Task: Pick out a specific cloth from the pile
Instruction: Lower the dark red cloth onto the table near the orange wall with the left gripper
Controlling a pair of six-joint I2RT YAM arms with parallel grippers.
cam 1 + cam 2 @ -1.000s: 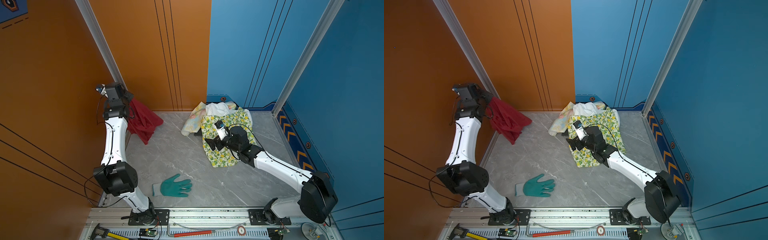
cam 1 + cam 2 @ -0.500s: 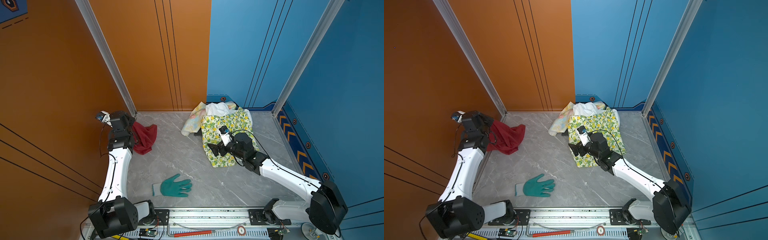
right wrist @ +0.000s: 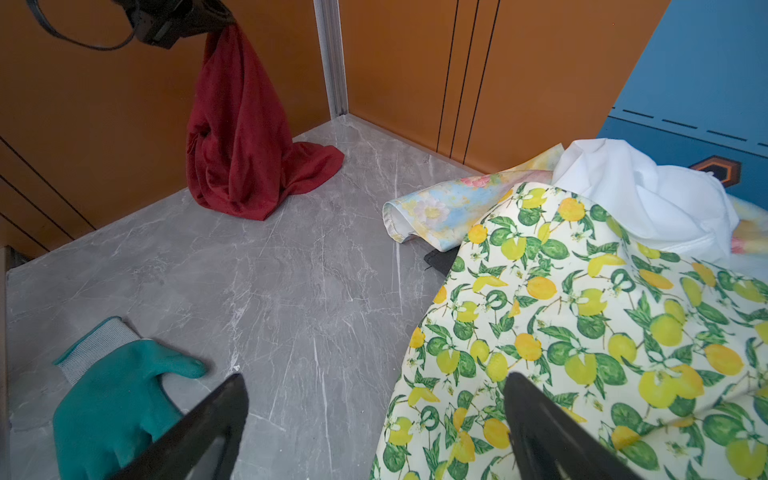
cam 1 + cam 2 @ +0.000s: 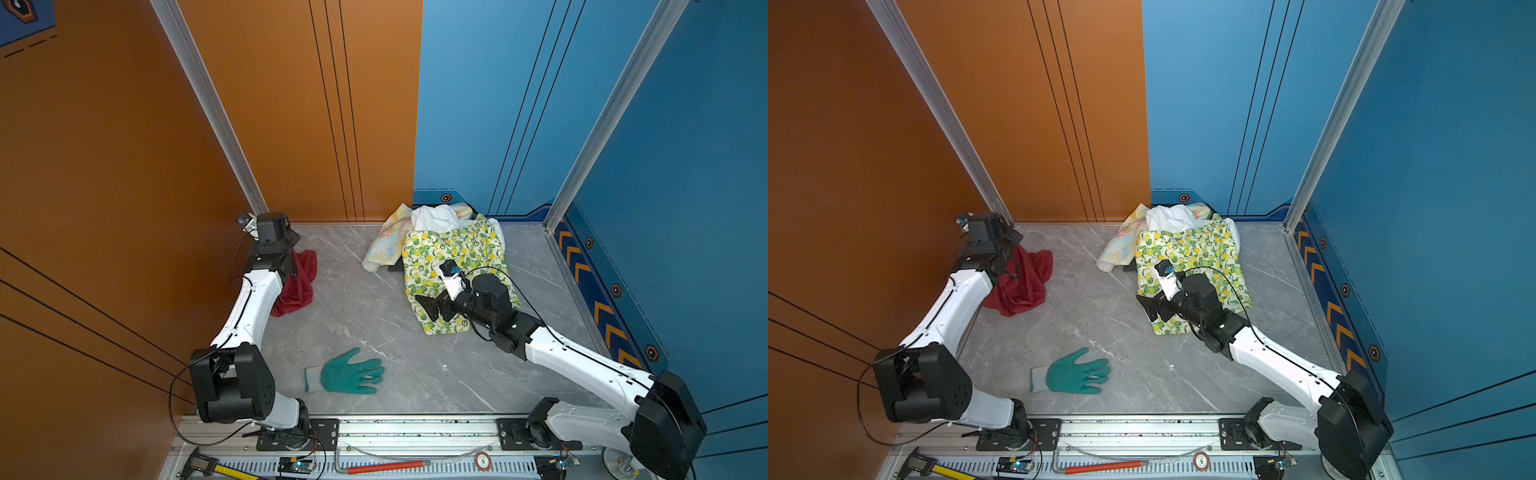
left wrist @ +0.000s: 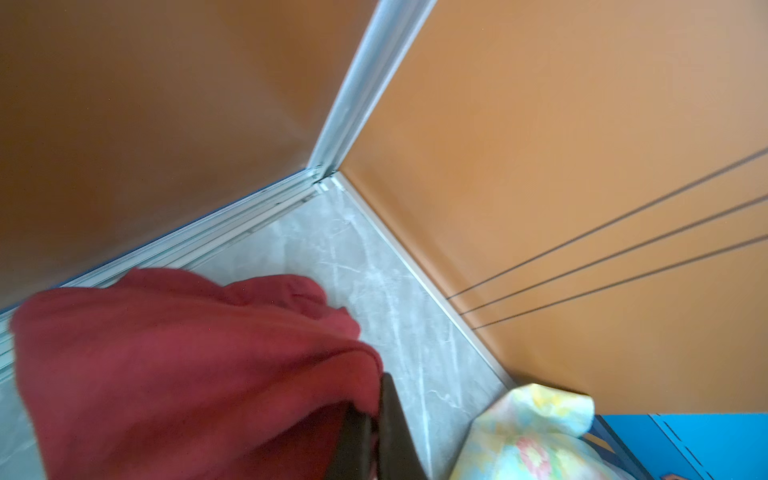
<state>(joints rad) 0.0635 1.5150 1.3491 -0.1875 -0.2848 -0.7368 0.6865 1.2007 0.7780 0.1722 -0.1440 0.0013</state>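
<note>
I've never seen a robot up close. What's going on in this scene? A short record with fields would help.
Left gripper: shut on the dark red cloth, by the orange corner
Dark red cloth: top pinched and raised, lower folds bunched on the grey table, apart from the pile
Pile: lemon-print cloth in front, white cloth and pastel floral cloth behind
Right gripper: open, empty, at the lemon-print cloth's edge
Glove: teal, flat, alone near the front

Small dark item (image 3: 437, 261) mostly under the pile (image 3: 582, 311), identity unclear.
</note>
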